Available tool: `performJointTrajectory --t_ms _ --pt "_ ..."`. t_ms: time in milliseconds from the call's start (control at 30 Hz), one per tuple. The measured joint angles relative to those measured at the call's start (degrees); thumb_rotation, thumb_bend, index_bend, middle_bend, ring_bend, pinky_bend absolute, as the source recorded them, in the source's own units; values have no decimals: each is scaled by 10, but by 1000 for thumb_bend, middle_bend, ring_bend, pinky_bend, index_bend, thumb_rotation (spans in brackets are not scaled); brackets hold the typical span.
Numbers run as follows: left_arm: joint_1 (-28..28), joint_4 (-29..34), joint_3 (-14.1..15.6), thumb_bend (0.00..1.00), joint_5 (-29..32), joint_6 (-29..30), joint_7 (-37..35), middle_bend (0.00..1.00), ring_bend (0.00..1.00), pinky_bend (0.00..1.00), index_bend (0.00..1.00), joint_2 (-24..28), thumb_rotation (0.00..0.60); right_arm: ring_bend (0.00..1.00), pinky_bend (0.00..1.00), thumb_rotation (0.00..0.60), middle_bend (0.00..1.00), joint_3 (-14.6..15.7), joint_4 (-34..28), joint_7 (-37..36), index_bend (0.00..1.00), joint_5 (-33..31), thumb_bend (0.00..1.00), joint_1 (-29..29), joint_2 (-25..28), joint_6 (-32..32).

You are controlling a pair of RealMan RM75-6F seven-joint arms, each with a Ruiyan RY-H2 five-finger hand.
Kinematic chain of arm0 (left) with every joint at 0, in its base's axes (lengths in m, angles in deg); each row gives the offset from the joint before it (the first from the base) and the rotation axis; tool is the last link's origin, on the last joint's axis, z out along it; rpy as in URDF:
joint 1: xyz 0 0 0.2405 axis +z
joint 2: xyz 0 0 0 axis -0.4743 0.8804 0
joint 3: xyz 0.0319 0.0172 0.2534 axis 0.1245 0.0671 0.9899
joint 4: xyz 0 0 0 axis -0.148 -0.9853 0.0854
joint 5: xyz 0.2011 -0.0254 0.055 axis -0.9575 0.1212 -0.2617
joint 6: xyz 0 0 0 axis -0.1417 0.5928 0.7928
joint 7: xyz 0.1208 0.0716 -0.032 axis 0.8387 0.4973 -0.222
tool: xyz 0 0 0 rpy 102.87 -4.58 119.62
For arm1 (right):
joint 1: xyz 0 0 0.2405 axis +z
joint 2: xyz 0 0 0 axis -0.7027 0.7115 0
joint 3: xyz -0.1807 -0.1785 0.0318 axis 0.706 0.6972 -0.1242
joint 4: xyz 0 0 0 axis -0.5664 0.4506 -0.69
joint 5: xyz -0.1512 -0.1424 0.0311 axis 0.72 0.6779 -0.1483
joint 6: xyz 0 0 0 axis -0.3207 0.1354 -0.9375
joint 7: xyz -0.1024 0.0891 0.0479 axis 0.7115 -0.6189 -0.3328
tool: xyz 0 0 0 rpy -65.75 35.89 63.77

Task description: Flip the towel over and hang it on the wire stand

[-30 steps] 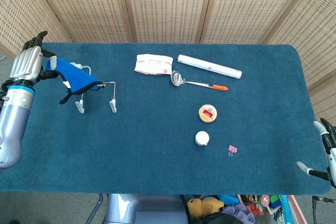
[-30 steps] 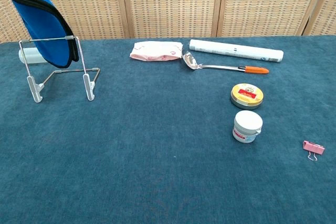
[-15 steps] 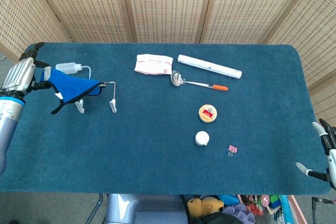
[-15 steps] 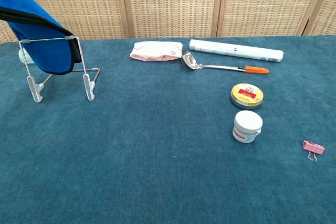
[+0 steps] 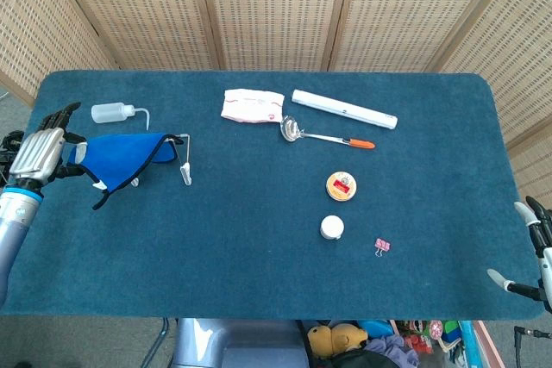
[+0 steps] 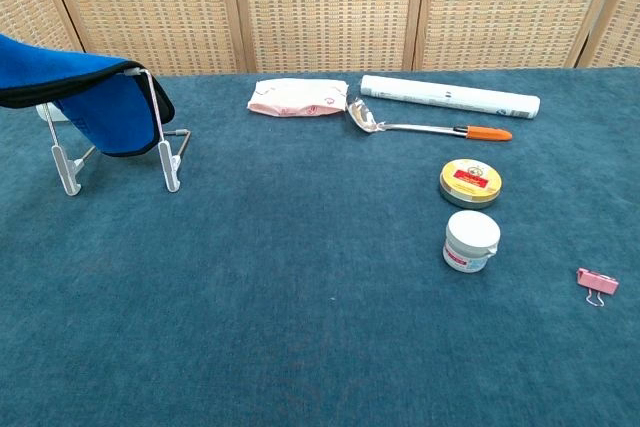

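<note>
1. Woven cane screens back a table (image 5: 259,239) covered in dark blue cloth, seen from the head and chest cameras.
2. Near the left edge stands the wire stand (image 6: 165,152), and the blue towel (image 5: 125,154) lies draped across its top bar.
3. Compared with a second ago, the towel has dropped: it was held high and steep above the stand, and now it lies lower and flatter, one flap hanging behind the bar, the other stretching leftward.
4. That leftward end is gripped by the left hand (image 5: 39,154), which has moved toward the near-left side of the table since then.
5. At the near-right corner the right hand (image 5: 533,252) holds nothing, its visible fingers apart.
6. Judged from this, the hanging is nearly done; what remains seems to be letting go so the cloth settles evenly without sliding off.
7. Elsewhere lie a squeeze bottle (image 5: 114,112) at the far left, a pink packet (image 5: 252,105), a white tube (image 5: 343,109), a ladle (image 5: 323,134), a round tin (image 5: 341,185), a white jar (image 5: 332,227) and a pink clip (image 5: 382,246).
</note>
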Motion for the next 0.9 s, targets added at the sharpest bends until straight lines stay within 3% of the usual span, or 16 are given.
performJointTrajectory --t_ms 67,133,200,267,300,400,500,900 --pt "2 -10 8 818 -4 2 5 0 0 0 772 -14 600 0 0 600 0 1 0 -1 4 3 0 -1 1 2" --pt "3 -16 13 763 -8 3 5 0 0 0 637 -25 600 0 0 600 0 3 0 -4 4 6 0 -2 2 5" --pt "4 -20 18 589 -13 2 1 0 0 0 269 -34 600 0 0 600 0 3 0 -5 4 7 0 -3 2 6" --pt "6 -25 22 421 -20 1 -7 0 0 0 39 -43 600 0 0 600 0 4 0 -5 4 8 0 -3 2 6" --pt "8 -27 24 339 -22 1 -11 0 0 0 0 -48 600 0 0 600 0 4 0 -5 4 9 0 -3 3 7" --pt "14 -40 29 208 -43 13 -25 0 0 0 0 -63 600 0 0 600 0 5 0 -5 4 10 0 -4 3 8" --pt "21 -55 35 151 -75 30 -39 0 0 0 0 -74 600 0 0 600 0 6 0 -5 4 10 0 -4 3 7" --pt "69 -57 74 140 -165 103 -78 0 0 0 0 -73 600 0 0 600 0 9 -2 -6 4 17 0 -5 5 11"
